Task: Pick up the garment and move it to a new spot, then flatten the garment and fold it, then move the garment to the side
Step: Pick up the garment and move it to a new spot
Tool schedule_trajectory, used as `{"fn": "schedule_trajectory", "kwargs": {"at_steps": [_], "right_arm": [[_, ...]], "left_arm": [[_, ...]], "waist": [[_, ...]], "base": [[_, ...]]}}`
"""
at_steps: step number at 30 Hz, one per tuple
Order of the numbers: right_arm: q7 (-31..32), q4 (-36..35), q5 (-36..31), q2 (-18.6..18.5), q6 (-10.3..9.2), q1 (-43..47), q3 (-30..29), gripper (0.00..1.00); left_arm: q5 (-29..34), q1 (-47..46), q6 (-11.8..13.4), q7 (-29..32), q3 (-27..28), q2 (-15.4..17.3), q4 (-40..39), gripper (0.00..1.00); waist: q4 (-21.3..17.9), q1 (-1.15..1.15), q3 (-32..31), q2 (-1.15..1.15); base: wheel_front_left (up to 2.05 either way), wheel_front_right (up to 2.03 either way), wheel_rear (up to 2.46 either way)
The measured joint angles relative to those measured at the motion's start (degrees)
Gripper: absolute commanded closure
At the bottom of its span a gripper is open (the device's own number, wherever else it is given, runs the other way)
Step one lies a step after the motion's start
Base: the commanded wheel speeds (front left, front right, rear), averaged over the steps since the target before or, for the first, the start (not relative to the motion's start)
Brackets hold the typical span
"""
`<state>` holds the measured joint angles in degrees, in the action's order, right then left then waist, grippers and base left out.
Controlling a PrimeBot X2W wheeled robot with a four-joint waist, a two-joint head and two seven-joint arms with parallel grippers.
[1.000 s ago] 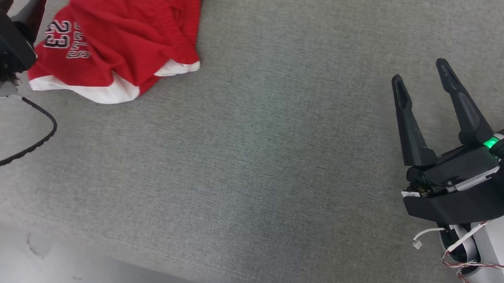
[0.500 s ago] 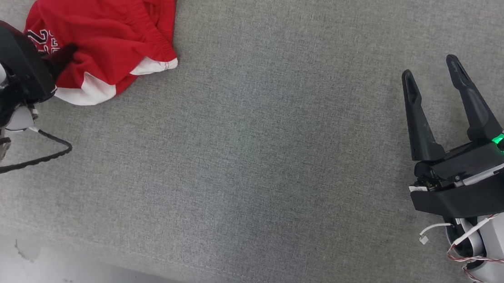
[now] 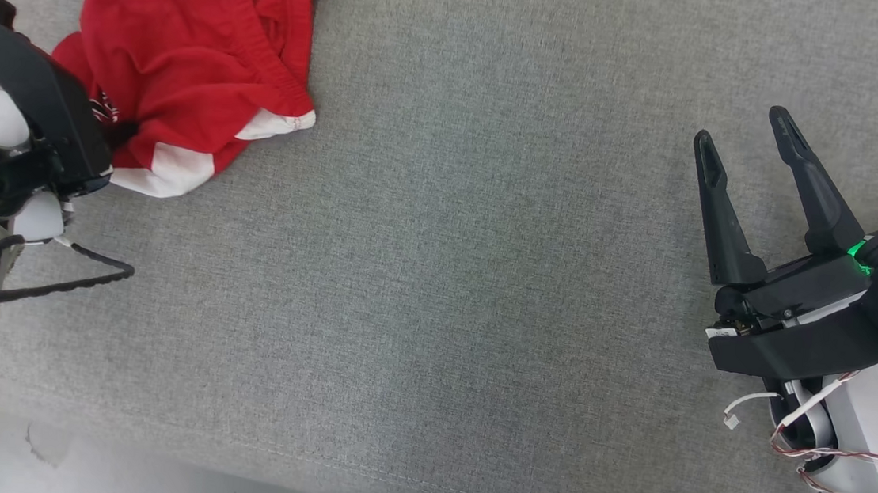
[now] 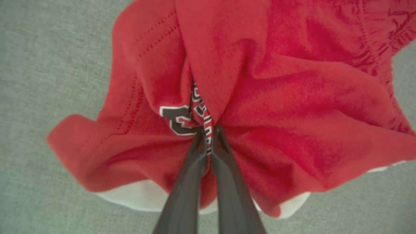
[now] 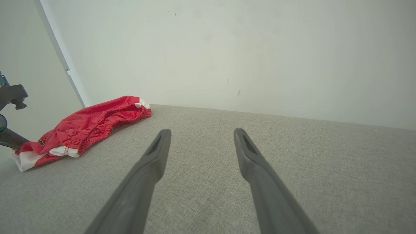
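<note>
The garment [image 3: 187, 42] is a pair of red shorts with white trim and a printed number, crumpled at the far left of the grey surface. My left gripper [image 3: 127, 130] is shut on a bunched fold of it by the print; in the left wrist view its fingertips [image 4: 208, 131] pinch the red garment [image 4: 276, 97], which gathers into creases around them. My right gripper [image 3: 740, 122] stands open at the right, well away from the cloth, with nothing between its fingers [image 5: 152, 156]. In the right wrist view the garment [image 5: 87, 125] lies far off to the left.
The grey fabric surface [image 3: 444, 279] stretches wide between the two arms. Its front edge [image 3: 229, 466] runs along the bottom, with pale floor below. A white wall [image 5: 227, 48] rises behind the surface. A black cable [image 3: 70, 282] trails from my left wrist.
My left gripper has gone from beside the shorts onto them and shut on a fold, bunching the cloth and hiding most of the number. The head camera shifted slightly. The right gripper stays open.
</note>
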<state>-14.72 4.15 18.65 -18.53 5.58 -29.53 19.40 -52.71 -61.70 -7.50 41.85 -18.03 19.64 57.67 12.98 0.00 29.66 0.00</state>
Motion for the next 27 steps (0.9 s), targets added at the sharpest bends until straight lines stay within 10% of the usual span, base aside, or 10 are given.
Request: {"fn": "schedule_trajectory", "kwargs": {"at_steps": [27], "right_arm": [[0.0,6.19,2.54,4.26,0.99,3.15,-2.6,0.0]], "left_arm": [[-6.35,3.46,0.0,-1.68,-8.16,4.33,-15.07,1.0]], "waist": [[-2.26,0.0,-13.07,0.0]], "base": [[0.0,0.0,0.0]]}}
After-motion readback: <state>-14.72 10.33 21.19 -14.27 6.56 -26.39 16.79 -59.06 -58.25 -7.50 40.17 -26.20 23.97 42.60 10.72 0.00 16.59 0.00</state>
